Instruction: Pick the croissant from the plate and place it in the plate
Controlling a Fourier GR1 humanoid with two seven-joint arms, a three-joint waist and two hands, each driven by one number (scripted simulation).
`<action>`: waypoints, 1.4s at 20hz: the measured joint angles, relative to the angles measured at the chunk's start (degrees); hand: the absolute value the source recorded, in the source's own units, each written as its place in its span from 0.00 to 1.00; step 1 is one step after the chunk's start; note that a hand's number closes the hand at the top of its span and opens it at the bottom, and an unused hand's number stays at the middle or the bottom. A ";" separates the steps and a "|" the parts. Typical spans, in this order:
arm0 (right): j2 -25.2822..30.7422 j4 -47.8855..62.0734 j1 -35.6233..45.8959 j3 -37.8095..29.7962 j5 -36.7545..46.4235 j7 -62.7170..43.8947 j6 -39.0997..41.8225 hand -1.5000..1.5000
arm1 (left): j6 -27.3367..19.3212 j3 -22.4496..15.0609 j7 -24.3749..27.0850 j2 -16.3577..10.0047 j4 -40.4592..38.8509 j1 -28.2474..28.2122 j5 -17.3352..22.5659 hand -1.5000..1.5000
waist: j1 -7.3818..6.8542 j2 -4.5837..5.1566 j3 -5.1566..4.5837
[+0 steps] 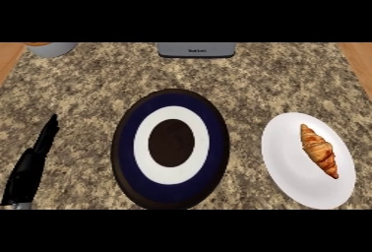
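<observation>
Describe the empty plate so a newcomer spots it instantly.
On the speckled granite counter, look at the middle, left of the plain white round plate carrying the golden-brown croissant. The dark navy round plate sits there; only it has a white ring around a dark centre.

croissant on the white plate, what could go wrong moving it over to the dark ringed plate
1. The croissant lies on the right half of the white plate, close to its rim, so a sideways nudge might slide it off onto the counter.
2. Only the left hand shows, resting closed at the far left. Reaching from there would mean crossing over the dark ringed plate and possibly bumping it. The right hand is out of view.
</observation>
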State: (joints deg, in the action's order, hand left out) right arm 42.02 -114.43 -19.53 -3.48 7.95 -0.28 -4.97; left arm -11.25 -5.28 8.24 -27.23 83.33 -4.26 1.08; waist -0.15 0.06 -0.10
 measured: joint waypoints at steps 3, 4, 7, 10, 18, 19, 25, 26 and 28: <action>1.87 0.59 4.63 2.00 2.26 -8.38 2.74 0.00 | -0.35 -0.24 -0.29 0.55 0.53 0.15 -0.96 0.50 | -0.49 0.07 0.02; 2.22 1.41 6.18 2.48 2.53 -10.09 4.01 0.00 | 0.20 0.20 -0.27 0.34 0.04 0.60 -0.86 0.50 | -0.49 0.08 0.02; 2.69 2.90 9.19 4.65 4.30 -14.68 7.29 0.00 | 0.26 0.31 -0.08 0.94 0.14 0.16 -1.53 0.50 | -0.50 0.06 0.05; 2.88 6.70 12.93 6.95 6.46 -17.25 10.54 0.00 | 0.82 0.67 0.40 1.43 -0.28 0.09 -1.72 0.50 | -0.59 0.07 0.05; 3.46 18.71 20.65 9.50 12.07 -15.92 18.85 0.00 | 2.40 2.57 -0.52 1.40 1.66 -0.97 -2.35 0.50 | -0.53 0.04 0.10; 2.71 19.43 21.05 9.47 12.92 -15.61 19.59 0.00 | 2.51 2.77 -0.37 1.86 1.45 -0.92 -2.84 0.50 | -0.41 0.02 0.11; -1.24 27.12 25.84 9.85 17.43 -12.35 23.10 0.00 | 4.24 4.21 -0.71 3.30 2.11 -1.50 -3.98 0.50 | -0.30 -0.01 0.11; -2.18 27.37 25.90 10.45 18.40 -12.42 23.31 0.00 | 4.17 4.18 -1.01 3.66 2.12 -1.24 -4.55 0.50 | -0.23 -0.02 0.10; -3.32 28.43 26.26 10.52 19.54 -11.82 24.57 0.00 | 3.99 4.56 -0.95 4.60 1.91 -0.93 -5.38 0.50 | -0.16 -0.04 0.10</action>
State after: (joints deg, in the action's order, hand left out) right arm 38.69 -86.00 6.73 7.03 27.49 -12.10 19.60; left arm -7.26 -0.72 7.29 -22.63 85.24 -5.19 -4.30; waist -0.31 0.02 0.00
